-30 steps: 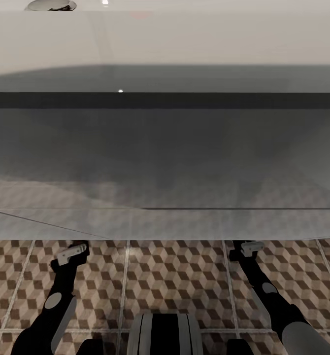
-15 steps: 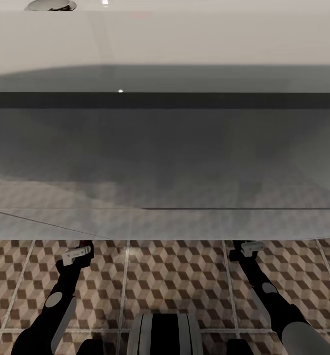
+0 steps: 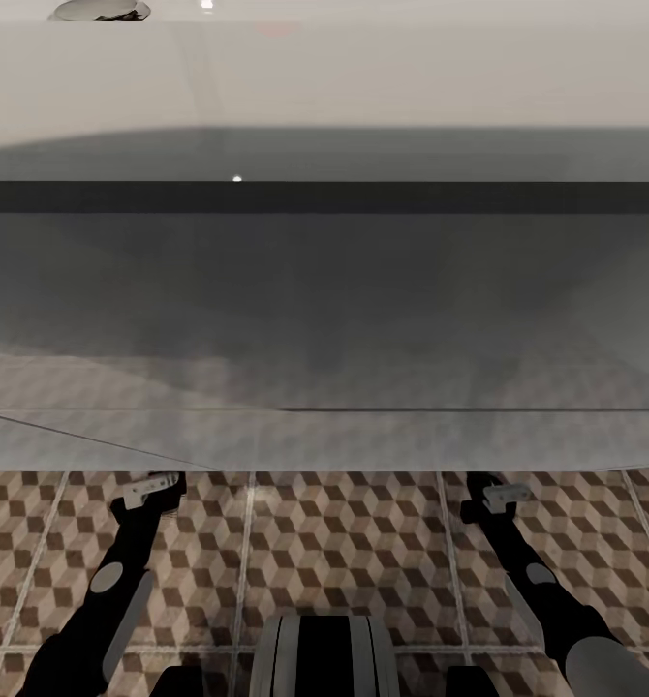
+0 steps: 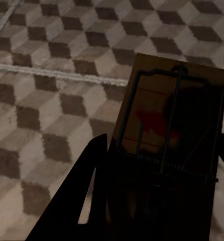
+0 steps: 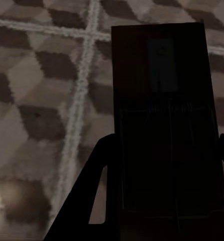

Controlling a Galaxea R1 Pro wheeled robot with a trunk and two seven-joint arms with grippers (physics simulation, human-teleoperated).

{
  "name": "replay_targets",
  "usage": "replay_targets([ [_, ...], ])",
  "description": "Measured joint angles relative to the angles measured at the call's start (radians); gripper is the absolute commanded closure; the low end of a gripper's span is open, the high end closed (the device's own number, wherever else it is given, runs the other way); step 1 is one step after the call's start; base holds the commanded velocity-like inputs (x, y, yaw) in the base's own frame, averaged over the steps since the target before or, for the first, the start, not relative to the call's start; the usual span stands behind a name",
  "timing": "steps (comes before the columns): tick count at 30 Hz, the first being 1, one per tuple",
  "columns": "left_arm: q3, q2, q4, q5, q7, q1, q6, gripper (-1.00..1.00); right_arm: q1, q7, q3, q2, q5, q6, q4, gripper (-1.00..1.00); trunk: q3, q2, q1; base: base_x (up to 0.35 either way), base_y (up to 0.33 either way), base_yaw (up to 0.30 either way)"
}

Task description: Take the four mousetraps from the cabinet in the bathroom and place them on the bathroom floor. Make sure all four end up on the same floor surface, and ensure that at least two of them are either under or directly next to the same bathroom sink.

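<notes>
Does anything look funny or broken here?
Nothing looks broken. Each gripper holds a mousetrap above the tiled floor: one in the left gripper, its red bit showing, one in the right gripper. Both traps look whole; the right one is in dark shadow.

A wide white slab (image 3: 324, 77) spans the upper part of the head view, pale and glossy along its top, with a small bright glint of light on it. Beneath its rim runs a dark band (image 3: 363, 196), and below that a grey underside (image 3: 324, 310) deepens into shadow toward the middle. At the top edge sits a round grey metal fitting (image 3: 100, 10), possibly a drain, though it is cut off. The floor (image 3: 344, 542) is laid with large square tiles printed in brown, beige and white cubes, parted by pale grout lines (image 3: 244, 542). Light is soft and dim below the slab.
</notes>
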Motion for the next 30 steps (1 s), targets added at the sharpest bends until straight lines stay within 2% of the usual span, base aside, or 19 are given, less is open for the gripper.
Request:
replay_targets([
  [12, -0.001, -0.003, -0.032, -0.001, 0.000, -0.007, 0.001, 1.00, 0.000, -0.012, -0.002, 0.000, 0.000, -0.001, 0.002, 1.00, 0.000, 0.000, 0.000, 0.000, 0.000, 0.000],
  [19, -0.002, -0.009, -0.029, 0.001, -0.001, -0.026, 0.002, 1.00, -0.032, -0.019, -0.007, -0.001, -0.067, 0.000, 0.000, 1.00, 0.000, 0.000, 0.000, 0.000, 0.000, 0.000],
  [23, -0.003, -0.022, -0.026, 0.001, -0.001, -0.029, 0.000, 1.00, -0.039, -0.019, -0.007, 0.000, -0.090, 0.000, -0.001, 1.00, 0.000, 0.000, 0.000, 0.000, 0.000, 0.000],
  [30, -0.004, -0.028, -0.024, -0.001, -0.001, -0.030, 0.001, 1.00, -0.042, -0.018, -0.007, 0.000, -0.126, -0.001, -0.005, 1.00, 0.000, 0.000, 0.000, 0.000, 0.000, 0.000],
])
